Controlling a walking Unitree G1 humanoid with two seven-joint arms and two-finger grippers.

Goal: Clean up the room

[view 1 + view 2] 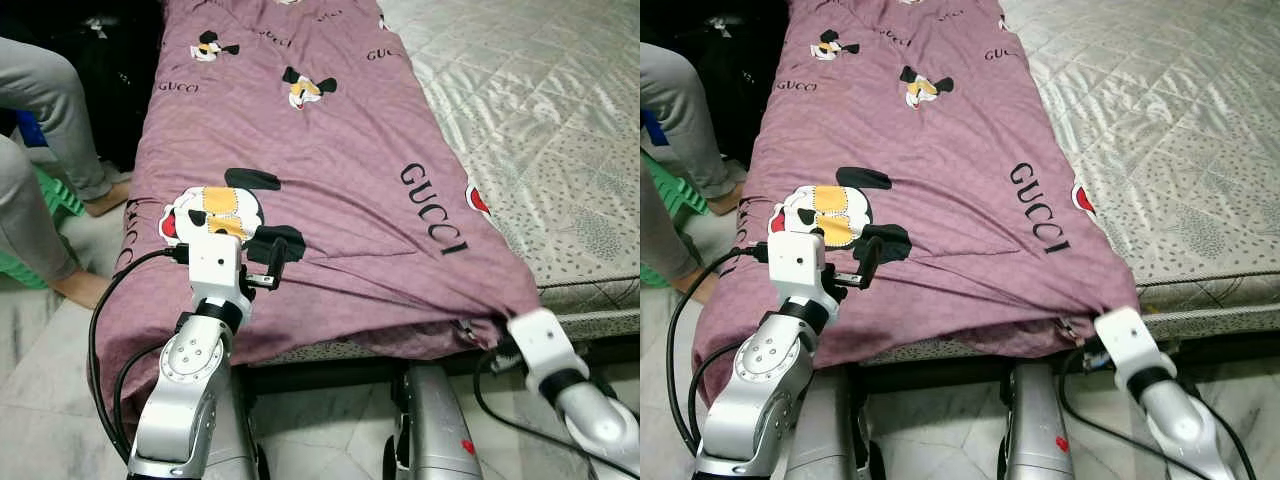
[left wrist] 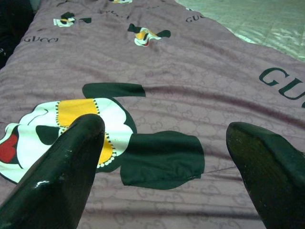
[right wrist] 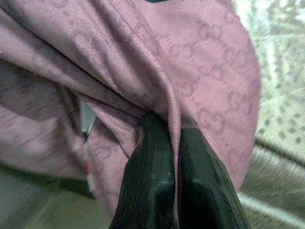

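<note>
The left gripper [image 2: 162, 157] is held above the mauve blanket [image 1: 330, 160] on the bed [image 1: 560, 130], fingers apart, nothing gripped. At the blanket's near right corner, the right gripper [image 3: 174, 157] is clamped on a fold, presumably for straightening.

The bed [image 1: 560, 120] is seen from above by both eye views, looking forward and down over its near edge. The same purple blanket [image 1: 330, 180] is shared by them. The blanket's top is seen from close, between the spread fingers [image 2: 62, 176], in the left wrist view. A pinched fold at the bed's near corner is seen very close in the right wrist view.
</note>
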